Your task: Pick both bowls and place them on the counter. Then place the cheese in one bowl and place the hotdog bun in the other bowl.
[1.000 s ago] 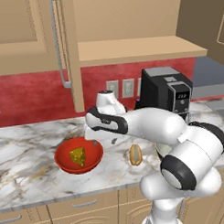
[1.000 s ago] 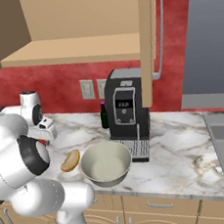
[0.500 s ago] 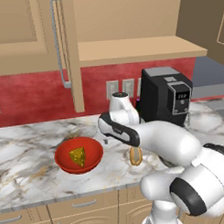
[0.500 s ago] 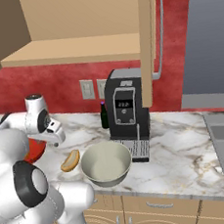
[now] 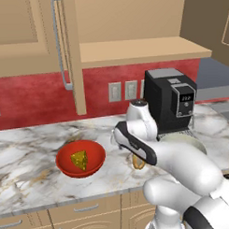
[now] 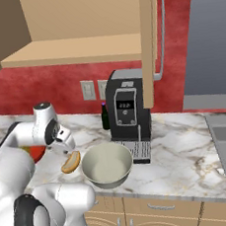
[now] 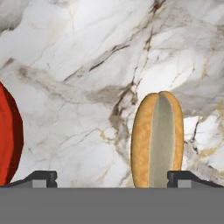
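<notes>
Two bowls rest on the white marble tabletop (image 5: 33,147): a wide glossy red bowl (image 5: 81,158) holding the yellow-orange cheese wedge (image 5: 80,160), and a deeper grey-green bowl with cream inside (image 6: 107,165). Between them lies the oval tan split hotdog bun (image 7: 157,140). White arm bent forward and down, wrist pointing at the tabletop; tool (image 7: 112,178) above the bun, jaws spread wide, holding nothing
</notes>
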Tool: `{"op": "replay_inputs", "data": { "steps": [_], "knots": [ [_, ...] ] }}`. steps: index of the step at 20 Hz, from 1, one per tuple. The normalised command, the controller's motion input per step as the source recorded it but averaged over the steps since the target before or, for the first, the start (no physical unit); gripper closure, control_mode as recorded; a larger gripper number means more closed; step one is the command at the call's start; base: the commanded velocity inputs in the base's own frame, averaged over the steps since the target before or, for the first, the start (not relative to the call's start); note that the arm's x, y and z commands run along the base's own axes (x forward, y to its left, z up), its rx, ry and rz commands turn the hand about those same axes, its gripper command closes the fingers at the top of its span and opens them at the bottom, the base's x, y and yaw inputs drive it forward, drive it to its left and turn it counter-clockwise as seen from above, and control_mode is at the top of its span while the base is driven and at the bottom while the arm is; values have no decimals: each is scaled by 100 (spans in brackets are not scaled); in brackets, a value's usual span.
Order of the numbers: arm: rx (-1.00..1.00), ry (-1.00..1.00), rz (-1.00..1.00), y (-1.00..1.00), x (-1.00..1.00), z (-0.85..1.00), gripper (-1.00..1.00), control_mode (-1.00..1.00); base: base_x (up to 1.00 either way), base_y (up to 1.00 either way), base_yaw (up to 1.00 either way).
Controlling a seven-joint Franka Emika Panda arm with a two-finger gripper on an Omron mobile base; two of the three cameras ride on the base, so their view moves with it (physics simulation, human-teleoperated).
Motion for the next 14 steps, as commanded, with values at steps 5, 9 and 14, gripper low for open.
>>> {"op": "replay_inputs", "data": {
  "steps": [5, 9, 14],
  "knots": [
    [0, 0, -9, -28, -22, -8, -100, -100, 0, 0, 0],
    [0, 0, -11, -16, -15, -11, -100, -100, 0, 0, 0],
    [-1, 0, -13, -6, -7, -20, -100, -100, 0, 0, 0]
  ]
}}
